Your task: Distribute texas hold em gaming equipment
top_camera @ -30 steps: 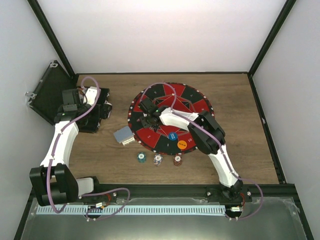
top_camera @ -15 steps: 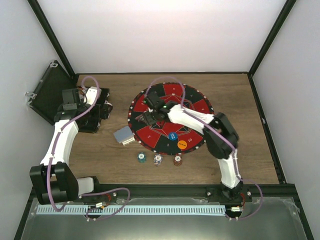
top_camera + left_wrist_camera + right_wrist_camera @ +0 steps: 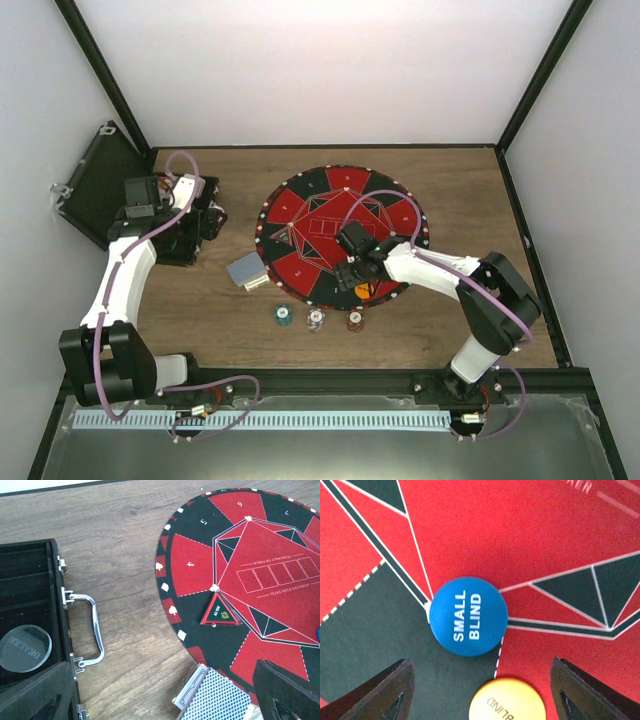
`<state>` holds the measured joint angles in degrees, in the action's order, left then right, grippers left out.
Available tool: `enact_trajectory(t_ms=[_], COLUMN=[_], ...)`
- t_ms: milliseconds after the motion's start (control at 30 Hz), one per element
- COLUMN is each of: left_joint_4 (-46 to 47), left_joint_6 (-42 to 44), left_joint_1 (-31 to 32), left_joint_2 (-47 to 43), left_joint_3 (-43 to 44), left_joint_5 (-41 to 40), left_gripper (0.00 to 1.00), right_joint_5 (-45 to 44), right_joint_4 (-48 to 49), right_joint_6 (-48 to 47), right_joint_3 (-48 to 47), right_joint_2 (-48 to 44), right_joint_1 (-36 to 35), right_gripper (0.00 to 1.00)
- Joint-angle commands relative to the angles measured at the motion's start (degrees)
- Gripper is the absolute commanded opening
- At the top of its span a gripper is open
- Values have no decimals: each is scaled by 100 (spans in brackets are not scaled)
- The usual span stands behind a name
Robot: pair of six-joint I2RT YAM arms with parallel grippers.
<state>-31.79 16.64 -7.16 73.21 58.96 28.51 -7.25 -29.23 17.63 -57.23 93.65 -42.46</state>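
Observation:
The deck of grey-blue-backed cards (image 3: 245,270) lies off the round mat's left edge; the left wrist view shows it in a clear holder (image 3: 215,697). Three stacks of striped chips (image 3: 316,320) sit in a row on the wood in front of the mat. My right gripper (image 3: 356,268) hovers open over the mat's near part. Between its fingers (image 3: 385,690) lie a blue SMALL BLIND button (image 3: 468,616) and a yellow blind button (image 3: 507,700), untouched. My left gripper (image 3: 207,222) stands open and empty by the case, with its fingertips (image 3: 285,690) low in the left wrist view.
The red-and-black mat (image 3: 300,205) fills the table's middle, with an ALL IN triangle (image 3: 220,611) at its left. The open black case (image 3: 30,580) lies at far left with a metal handle (image 3: 92,630) and a clear DEALER disc (image 3: 25,647) inside.
My right gripper has opened, left the ALL IN triangle on the mat's left part and swung toward the near right, over the blind buttons. The left arm has not moved.

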Motion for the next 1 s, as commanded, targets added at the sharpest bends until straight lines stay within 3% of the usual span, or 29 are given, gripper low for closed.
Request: enact_trajectory(t_ms=[0,633,967], left_joint_4=[-143,-211,-307], left_joint_6=[154,241,286], left_joint_1=[-36,-40,-42], left_joint_2=[-64,-62,47], left_joint_3=[157,225,324], left_joint_5=[150,91,171], left_gripper=[100,100,100], right_joint_5=[255,521,-76], right_joint_4=[192,469,494], right_joint_6=[196,37,-80], right_joint_3=[160,297,-115], right_joint_2=[-263,338,1023], right_joint_1=[1,-43,-12], right_gripper=[76,59,39])
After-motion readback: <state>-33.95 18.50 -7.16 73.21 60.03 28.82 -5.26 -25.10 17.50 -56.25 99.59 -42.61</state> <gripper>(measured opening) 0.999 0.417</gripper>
